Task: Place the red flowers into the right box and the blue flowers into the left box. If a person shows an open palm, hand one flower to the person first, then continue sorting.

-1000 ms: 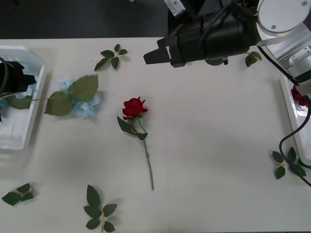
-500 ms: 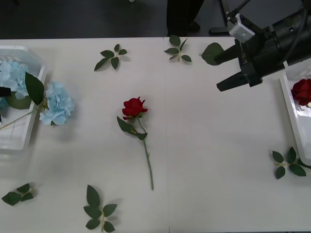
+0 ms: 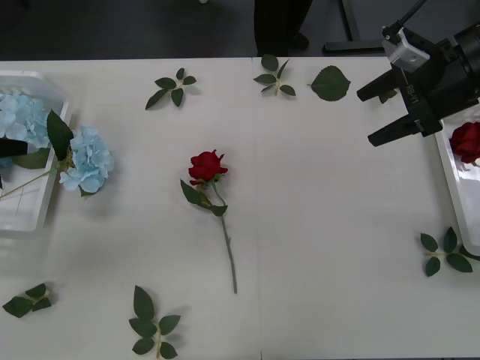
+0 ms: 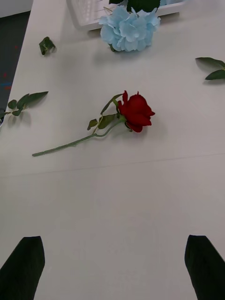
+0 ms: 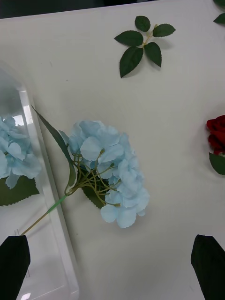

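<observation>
One red rose lay alone mid-surface, so the right tool, fingers spread beside the right box, would best pinch its thin stem crosswise below the bloom, while the left tool, also spread, hung over the blue hydrangea straddling the left box rim

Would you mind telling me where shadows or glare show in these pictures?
Front view: soft shadows beside the red rose and the hanging blue hydrangea. Left wrist view: bright glare on the left box rim. Right wrist view: even light, faint shadow beneath the rose.

No legible text (none anywhere).
</observation>
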`<move>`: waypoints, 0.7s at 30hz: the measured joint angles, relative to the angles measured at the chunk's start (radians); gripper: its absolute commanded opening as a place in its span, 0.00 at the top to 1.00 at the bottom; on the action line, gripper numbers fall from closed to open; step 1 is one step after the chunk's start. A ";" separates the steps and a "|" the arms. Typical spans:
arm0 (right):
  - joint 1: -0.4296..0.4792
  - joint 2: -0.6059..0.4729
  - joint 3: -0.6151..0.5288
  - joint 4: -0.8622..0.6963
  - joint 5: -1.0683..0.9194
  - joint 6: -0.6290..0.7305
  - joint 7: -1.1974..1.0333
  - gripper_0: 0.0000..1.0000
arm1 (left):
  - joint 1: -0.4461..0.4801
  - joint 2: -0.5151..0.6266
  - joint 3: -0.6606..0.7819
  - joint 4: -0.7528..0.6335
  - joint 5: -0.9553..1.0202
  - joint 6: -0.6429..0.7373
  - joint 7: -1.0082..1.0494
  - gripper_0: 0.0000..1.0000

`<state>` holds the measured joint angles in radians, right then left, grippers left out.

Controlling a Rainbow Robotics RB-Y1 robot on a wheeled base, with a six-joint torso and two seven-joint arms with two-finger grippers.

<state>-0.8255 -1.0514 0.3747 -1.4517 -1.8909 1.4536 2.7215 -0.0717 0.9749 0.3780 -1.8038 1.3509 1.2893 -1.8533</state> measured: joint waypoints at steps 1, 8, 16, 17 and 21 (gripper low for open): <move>0.000 0.000 0.000 0.001 0.000 0.000 0.000 0.13 | 0.000 0.000 0.000 0.000 0.000 0.000 0.000 0.00; 0.004 0.000 0.000 0.002 -0.004 0.000 0.000 0.13 | 0.000 0.000 -0.001 0.000 -0.056 -0.010 -0.001 0.00; 0.005 0.000 0.000 0.002 -0.008 0.000 0.000 0.13 | 0.000 0.025 -0.110 0.000 -0.244 -0.177 -0.243 0.00; 0.005 0.000 0.000 0.002 -0.008 0.000 0.000 0.13 | 0.000 0.029 -0.134 0.000 -0.269 -0.201 -0.301 0.00; 0.005 0.000 0.000 0.002 -0.008 -0.001 0.000 0.13 | -0.002 0.034 -0.223 0.000 -0.379 -0.265 -0.414 0.00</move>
<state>-0.8203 -1.0514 0.3746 -1.4497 -1.8993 1.4530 2.7215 -0.0736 1.0087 0.1548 -1.8039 0.9720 1.0243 -2.2672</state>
